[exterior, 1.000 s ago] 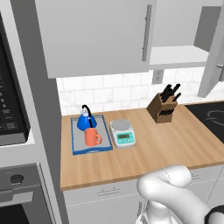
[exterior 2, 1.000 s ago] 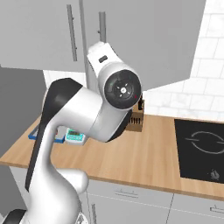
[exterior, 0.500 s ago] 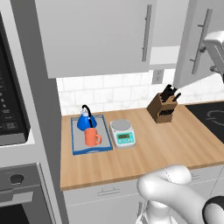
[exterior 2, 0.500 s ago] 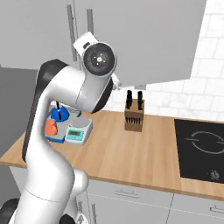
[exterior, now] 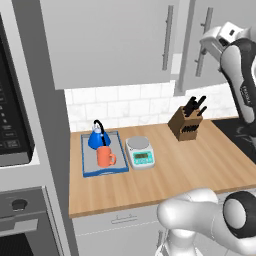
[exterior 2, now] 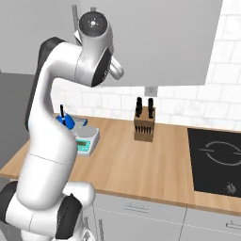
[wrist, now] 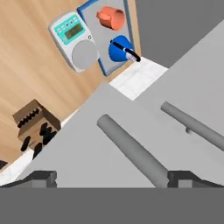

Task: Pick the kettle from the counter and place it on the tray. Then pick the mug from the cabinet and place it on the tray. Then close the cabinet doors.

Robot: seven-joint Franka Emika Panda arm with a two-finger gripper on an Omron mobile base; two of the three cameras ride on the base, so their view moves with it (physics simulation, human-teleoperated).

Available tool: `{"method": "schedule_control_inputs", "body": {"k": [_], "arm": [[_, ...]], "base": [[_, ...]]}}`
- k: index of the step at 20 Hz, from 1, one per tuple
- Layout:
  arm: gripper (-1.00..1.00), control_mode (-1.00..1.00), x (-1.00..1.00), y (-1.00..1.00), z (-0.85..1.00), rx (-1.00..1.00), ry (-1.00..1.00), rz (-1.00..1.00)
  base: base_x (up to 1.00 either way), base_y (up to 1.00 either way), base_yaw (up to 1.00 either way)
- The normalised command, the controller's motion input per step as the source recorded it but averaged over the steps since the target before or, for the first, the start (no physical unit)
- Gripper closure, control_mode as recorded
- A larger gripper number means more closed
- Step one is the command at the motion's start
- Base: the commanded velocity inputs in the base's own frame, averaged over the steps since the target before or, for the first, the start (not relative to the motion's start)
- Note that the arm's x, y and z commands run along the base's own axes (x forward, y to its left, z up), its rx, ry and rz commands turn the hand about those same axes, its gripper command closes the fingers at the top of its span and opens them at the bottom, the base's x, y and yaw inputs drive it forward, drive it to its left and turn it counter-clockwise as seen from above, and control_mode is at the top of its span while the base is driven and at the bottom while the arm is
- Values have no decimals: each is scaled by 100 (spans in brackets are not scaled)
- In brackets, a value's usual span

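Note:
The blue kettle and the orange mug both stand on the blue-rimmed grey tray at the left of the wooden counter. In the hand view the kettle and the mug lie far below. My gripper is open, its fingertips on either side of the bar handle of the right cabinet door. That door stands slightly ajar beside the shut left door. The hand is raised in front of the right door.
A white-green scale sits right of the tray, and a knife block stands further right by the wall. A black hob lies at the counter's right end. The oven column rises on the left.
The arm has swung up and to the left against the right cabinet door. That door has turned from wide open to almost shut. Kettle and mug have not moved.

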Motion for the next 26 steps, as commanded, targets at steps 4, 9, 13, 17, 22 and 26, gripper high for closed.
{"method": "schedule_control_inputs", "body": {"k": [4, 9, 13, 17, 22, 26], "arm": [[-100, -100, 63, 14, -52, -26, 8, 0], [-100, -100, 81, 13, -58, -21, 18, 0], [-100, -100, 86, 5, -40, -9, 9, 0], [-100, -100, 70, 2, -30, -4, -4, 0], [-100, -100, 50, 2, -42, -8, -12, 0], [-100, -100, 30, 0, -43, -9, -21, 0]], "base": [[0, 0, 0], [0, 0, 0], [0, 0, 0], [0, 0, 0], [0, 0, 0], [0, 0, 0]]}}
